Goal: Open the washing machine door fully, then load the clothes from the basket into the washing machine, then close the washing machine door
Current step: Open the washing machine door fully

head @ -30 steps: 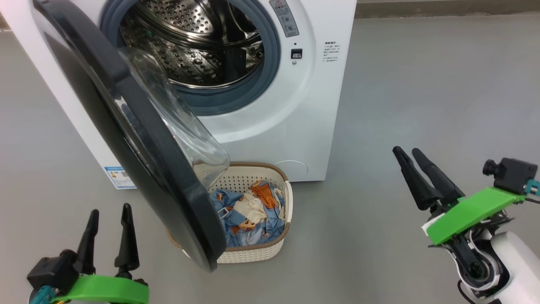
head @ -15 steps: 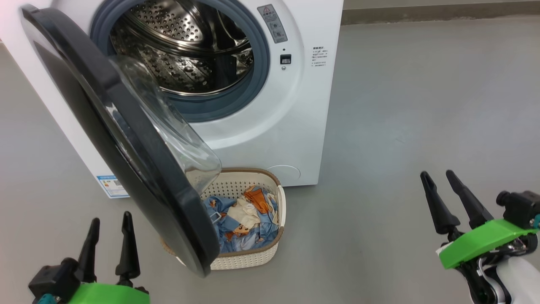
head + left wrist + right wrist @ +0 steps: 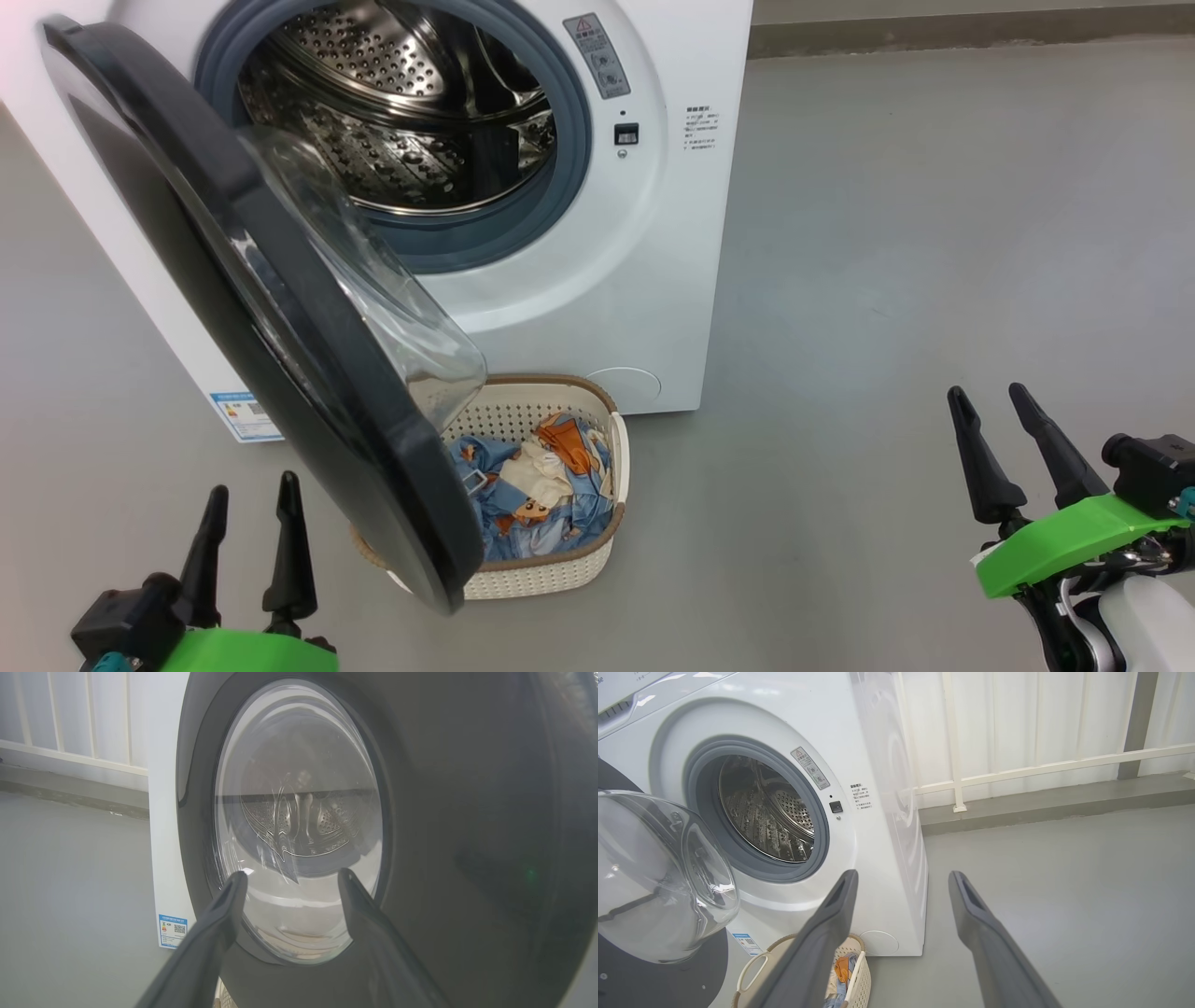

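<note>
The white washing machine stands ahead with its steel drum exposed. Its black-rimmed door hangs partly swung out to the left, the glass bowl bulging over the basket. The cream basket sits on the floor in front of the machine, half under the door, with light blue and orange clothes inside. My left gripper is open, low at the left, facing the door's outer side. My right gripper is open and empty, far right of the basket.
Grey floor spreads to the right of the machine. A white railing and pale wall run behind on a low kerb. A blue label sticker marks the machine's lower left corner.
The head view has shifted, so the machine and basket sit a little lower and further left. My right gripper has dropped lower and to the right. The left gripper has barely moved.
</note>
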Tool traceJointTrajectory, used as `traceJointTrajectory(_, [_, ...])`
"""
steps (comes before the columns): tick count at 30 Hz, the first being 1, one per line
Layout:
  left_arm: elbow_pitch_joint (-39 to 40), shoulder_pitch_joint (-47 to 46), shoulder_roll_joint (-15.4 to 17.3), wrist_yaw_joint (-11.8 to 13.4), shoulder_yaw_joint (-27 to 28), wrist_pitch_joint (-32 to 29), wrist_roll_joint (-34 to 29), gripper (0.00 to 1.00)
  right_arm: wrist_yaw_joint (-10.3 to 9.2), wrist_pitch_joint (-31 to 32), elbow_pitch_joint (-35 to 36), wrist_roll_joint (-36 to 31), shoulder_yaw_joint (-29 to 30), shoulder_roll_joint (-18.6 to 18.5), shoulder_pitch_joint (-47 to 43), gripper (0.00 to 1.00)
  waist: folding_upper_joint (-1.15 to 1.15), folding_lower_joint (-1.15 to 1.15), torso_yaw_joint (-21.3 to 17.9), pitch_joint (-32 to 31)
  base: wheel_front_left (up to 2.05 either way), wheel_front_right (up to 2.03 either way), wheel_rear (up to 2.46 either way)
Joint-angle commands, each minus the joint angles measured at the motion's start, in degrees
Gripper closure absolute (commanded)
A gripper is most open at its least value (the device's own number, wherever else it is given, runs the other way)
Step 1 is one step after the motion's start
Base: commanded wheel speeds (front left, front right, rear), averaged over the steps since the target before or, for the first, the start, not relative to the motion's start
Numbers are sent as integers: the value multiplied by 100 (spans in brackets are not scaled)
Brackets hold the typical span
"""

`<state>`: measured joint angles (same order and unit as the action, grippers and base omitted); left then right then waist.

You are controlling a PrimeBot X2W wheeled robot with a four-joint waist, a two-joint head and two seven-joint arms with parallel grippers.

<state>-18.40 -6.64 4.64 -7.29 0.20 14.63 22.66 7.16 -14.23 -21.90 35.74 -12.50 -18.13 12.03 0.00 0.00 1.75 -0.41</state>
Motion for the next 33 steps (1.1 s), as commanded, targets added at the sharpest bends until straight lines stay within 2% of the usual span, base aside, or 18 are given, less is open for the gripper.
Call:
traceJointTrajectory(1, [149,-87,108,-20,159,37,-34,0,33,-72,111,-42,-38,-60,-26,0,0,0,2,-2,0,0,0])
traceJointTrajectory(33, [83,-204,87,-20,190,37,-211,0,33,-76,118,-191,-17,38,-7,0,0,0,46,4,0,0,0])
